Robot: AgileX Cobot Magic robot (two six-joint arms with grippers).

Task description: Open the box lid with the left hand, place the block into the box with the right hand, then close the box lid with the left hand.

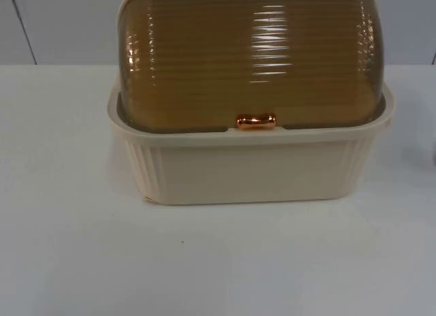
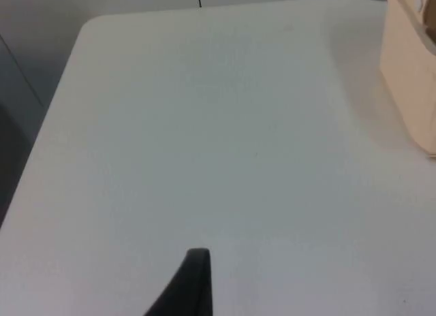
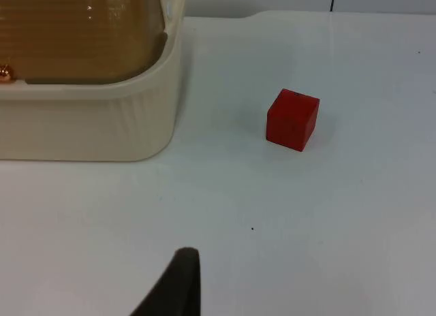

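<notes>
On the white table (image 1: 68, 261), box (image 1: 248, 169) lid (image 1: 248, 57) closed.

1. Even, bright, diffuse light falls on the white tabletop (image 1: 68, 261), which looks slightly washed out.
2. White glare streaks cross the ribbed amber lid (image 1: 252, 50); its copper handle (image 1: 256, 121) glints.
3. The box (image 1: 245, 166) casts a soft shadow at its base.
4. The red block (image 3: 293, 119), ahead of the right gripper, throws a faint shadow.
5. All views are mildly soft; fingertips (image 2: 191, 285) look blurred.

lid (image 1: 248, 57) down on box (image 1: 245, 166), block (image 3: 292, 119) beside box
</notes>
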